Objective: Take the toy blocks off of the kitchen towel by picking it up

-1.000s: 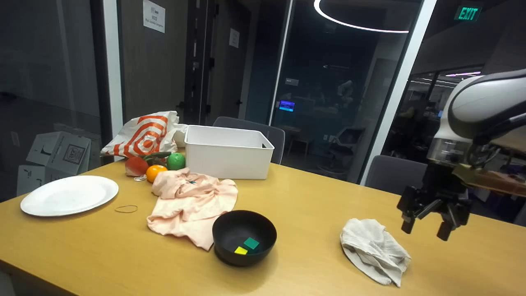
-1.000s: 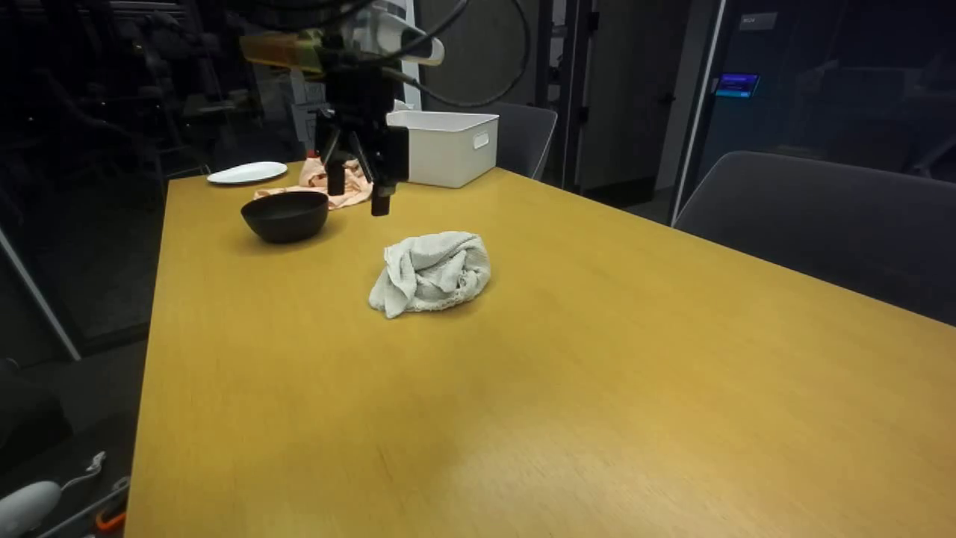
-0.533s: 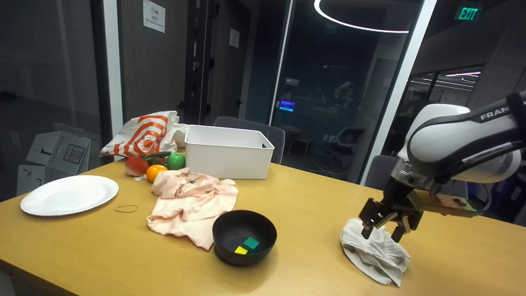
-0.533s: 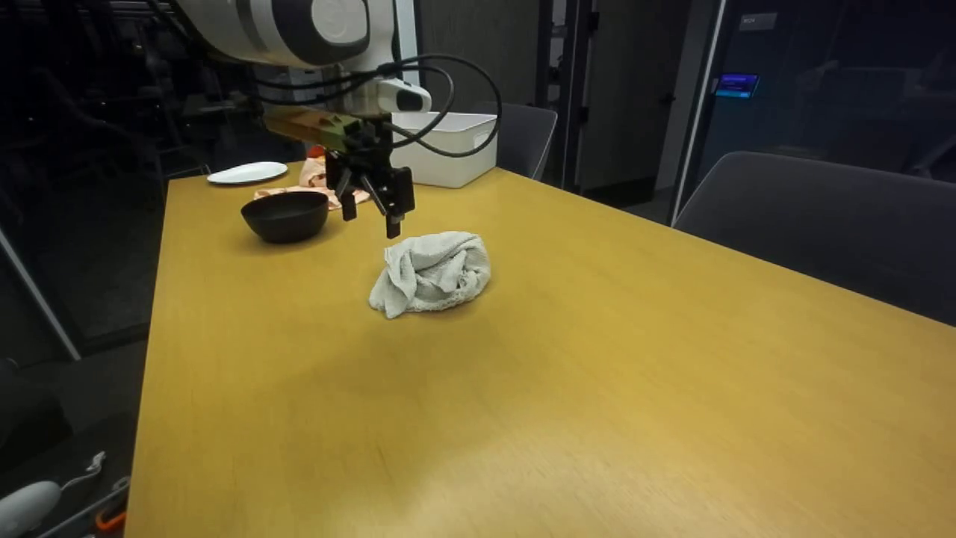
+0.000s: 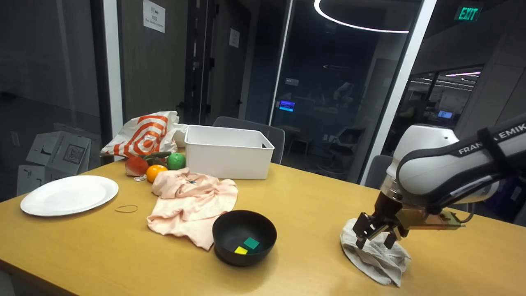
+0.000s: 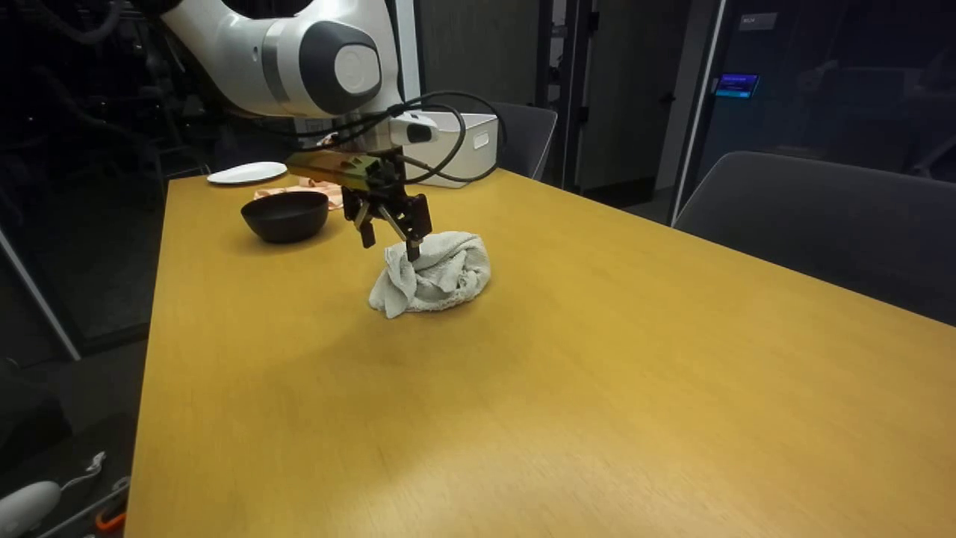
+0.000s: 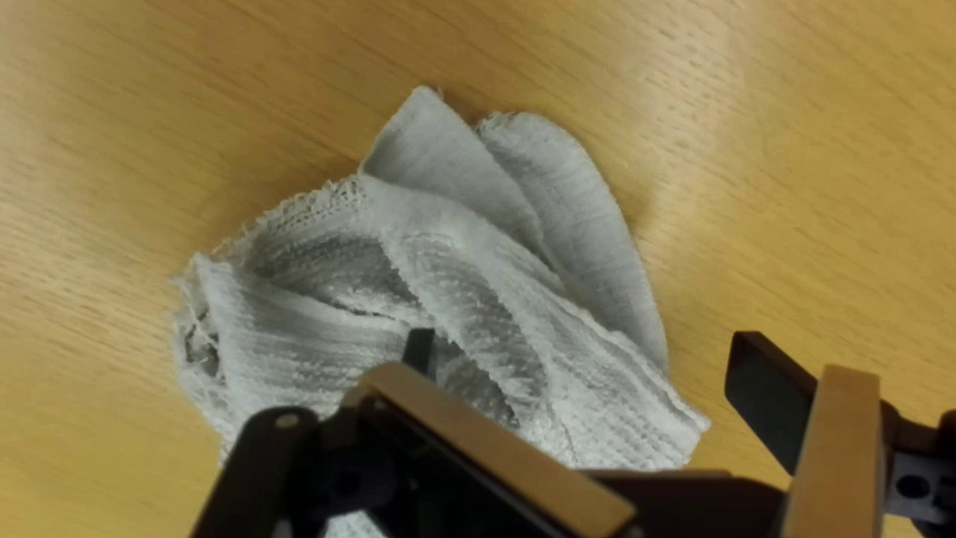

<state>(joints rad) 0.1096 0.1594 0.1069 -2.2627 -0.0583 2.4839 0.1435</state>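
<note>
The crumpled grey-white kitchen towel lies bunched on the table in both exterior views [image 5: 384,265] [image 6: 446,275] and fills the middle of the wrist view [image 7: 463,246]. No block shows on it; anything inside its folds is hidden. A green block [image 5: 251,243] and a yellow block [image 5: 241,250] lie inside the black bowl [image 5: 222,246]. My gripper [image 5: 374,243] is open and empty, low above the towel, also in the other view [image 6: 390,246]. In the wrist view [image 7: 594,373] one fingertip is over the towel's folds and the other over bare wood beside its edge.
A pink cloth [image 5: 193,205] lies by the bowl. Behind it are a white bin [image 5: 228,158], an orange [image 5: 156,172], a green fruit [image 5: 176,160], a red item [image 5: 136,166] and a Target bag [image 5: 144,135]. A white plate [image 5: 70,195] lies at the far end.
My gripper has come down and across from beside the towel to just above it, staying open. The towel, bowl and blocks have not moved.
</note>
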